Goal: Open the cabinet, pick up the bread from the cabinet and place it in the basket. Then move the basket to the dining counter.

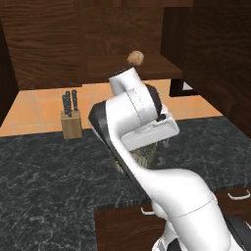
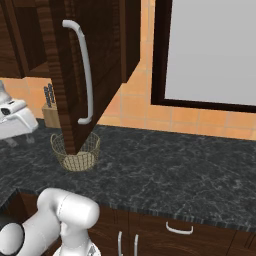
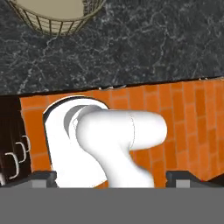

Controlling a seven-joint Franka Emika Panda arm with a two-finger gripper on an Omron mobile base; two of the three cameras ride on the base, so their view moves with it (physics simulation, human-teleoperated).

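Golden-brown and round, the small bread roll sits on the open dark wood cabinet's shelf, far above the tan wire mesh basket. Likely light and soft: pinch its middle gently. The two-finger gripper stands spread, empty.

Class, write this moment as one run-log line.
cabinet: open | bread: on shelf | basket: empty, black counter | gripper: open, empty

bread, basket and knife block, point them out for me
bread (image 1: 136, 58), left base view, middle of the roll
basket (image 2: 76, 161), right base view, front mesh wall
knife block (image 1: 71, 125), left base view, wooden front face
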